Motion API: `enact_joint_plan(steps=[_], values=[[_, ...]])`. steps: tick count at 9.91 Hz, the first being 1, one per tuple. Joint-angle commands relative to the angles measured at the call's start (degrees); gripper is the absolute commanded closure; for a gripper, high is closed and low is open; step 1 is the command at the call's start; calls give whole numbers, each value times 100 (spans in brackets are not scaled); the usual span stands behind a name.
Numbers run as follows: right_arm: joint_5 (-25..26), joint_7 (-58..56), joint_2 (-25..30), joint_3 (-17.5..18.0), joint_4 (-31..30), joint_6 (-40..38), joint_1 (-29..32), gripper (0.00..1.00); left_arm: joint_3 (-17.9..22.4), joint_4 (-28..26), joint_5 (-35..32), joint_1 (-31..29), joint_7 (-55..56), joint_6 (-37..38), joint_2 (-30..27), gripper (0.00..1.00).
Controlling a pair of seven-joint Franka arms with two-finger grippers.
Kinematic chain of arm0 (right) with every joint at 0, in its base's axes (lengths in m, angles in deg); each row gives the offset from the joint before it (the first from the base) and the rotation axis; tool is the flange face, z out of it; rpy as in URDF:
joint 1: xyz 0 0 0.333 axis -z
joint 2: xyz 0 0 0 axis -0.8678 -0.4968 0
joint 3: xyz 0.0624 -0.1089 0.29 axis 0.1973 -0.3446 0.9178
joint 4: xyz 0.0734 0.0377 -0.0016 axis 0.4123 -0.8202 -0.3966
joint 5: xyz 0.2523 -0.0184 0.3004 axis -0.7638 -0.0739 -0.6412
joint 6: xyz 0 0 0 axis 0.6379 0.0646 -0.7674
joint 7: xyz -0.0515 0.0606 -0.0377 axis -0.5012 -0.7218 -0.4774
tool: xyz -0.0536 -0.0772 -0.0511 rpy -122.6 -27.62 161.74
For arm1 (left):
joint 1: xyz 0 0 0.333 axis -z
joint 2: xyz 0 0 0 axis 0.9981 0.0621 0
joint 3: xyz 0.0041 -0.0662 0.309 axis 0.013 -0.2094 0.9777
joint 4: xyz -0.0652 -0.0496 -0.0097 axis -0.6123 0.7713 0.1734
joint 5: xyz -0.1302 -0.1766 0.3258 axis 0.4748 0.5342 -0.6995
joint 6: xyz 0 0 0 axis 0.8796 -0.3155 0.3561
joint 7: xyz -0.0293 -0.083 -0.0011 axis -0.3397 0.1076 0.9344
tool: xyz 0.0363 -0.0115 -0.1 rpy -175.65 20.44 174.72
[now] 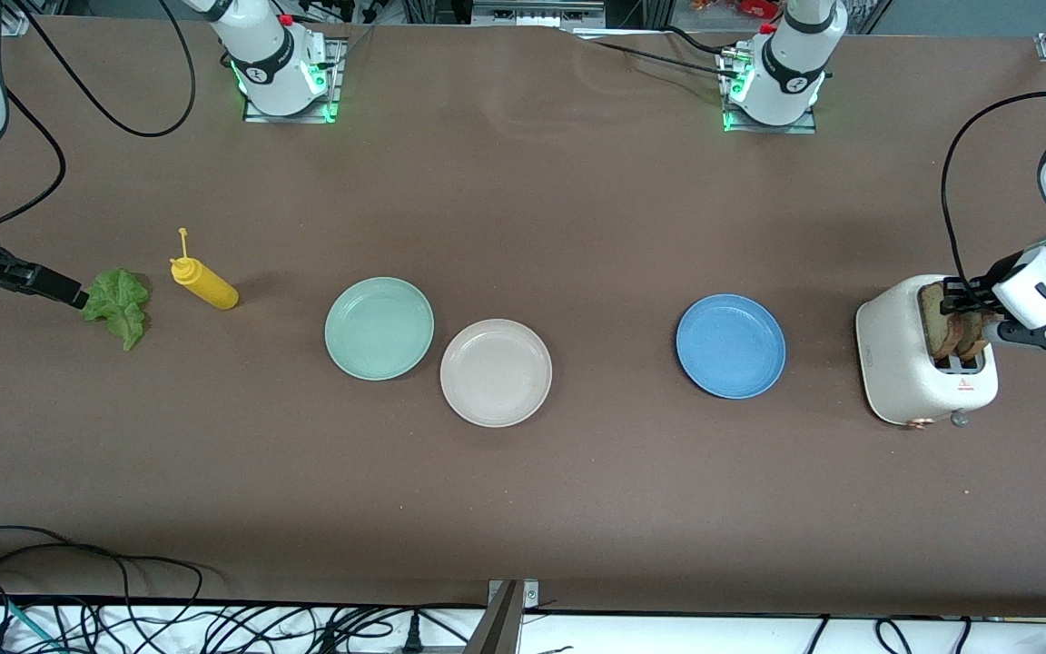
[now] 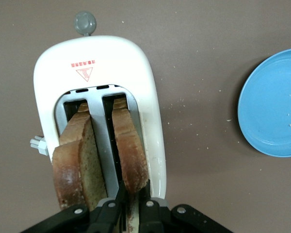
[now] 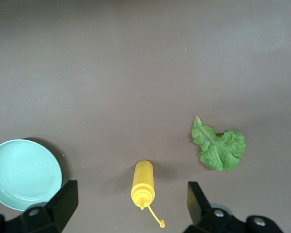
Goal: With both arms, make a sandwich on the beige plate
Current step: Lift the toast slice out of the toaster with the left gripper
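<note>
Standing on edge in the toaster (image 1: 925, 363) at the left arm's end of the table, two bread slices (image 1: 959, 332) poke up out of the slots, crusts up. The left gripper (image 2: 127, 191) is over the toaster w/ jaws pinched shut on the top edge of one slice (image 2: 128, 148); the other slice (image 2: 77, 160) sits in the neighbouring slot, untouched.

Handling, as I judge it: toast is light, stiff but brittle, so crumbs and cracked corners are the risk. Best hold is across the thin faces near the crusted top edge, which is about where the fingers sit now; how deep the bite goes is probably shallow, view is poor there. Pull straight up along the slot, no twist.

In the front view each slice's long axis runs roughly 12 to 6 o'clock, flat faces toward 3 and 9.

The lettuce leaf (image 1: 120, 304) lies flat at the right arm's end, soft, floppy, tears easily; take it at the thick rib end. Its length runs approx 11 to 5 in the front view. The right gripper (image 3: 131, 201) hangs over the table by the leaf and the yellow sauce bottle (image 1: 205, 283), jaws wide open, holding nothing.

The beige plate (image 1: 496, 372) sits mid-table, bare, just beside the green plate (image 1: 379, 328); the blue plate (image 1: 730, 345) lies between it and the toaster.
</note>
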Motion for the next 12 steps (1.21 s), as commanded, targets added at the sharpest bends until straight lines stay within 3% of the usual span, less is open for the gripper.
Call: enact_joint_plan(steps=[1, 3, 5, 9, 12], values=[[-90, 23, 17, 16, 10, 23, 47, 0, -53, 256, -55, -45, -327, 189, -112, 100], [-90, 23, 17, 16, 10, 23, 56, 0, -44, 1333, -55, -80, -363, 1136, 176, 100], [-90, 23, 17, 16, 10, 23, 56, 0, -53, 2056, -29, -28, -337, 1892, 214, 100], [-90, 23, 17, 16, 10, 23, 56, 0, -123, 2762, 226, 235, 188, 2747, 231, 100], [-81, 15, 17, -123, 10, 6, 65, 0, -115, 2789, 1951, 350, 278, 3090, 388, 100]])
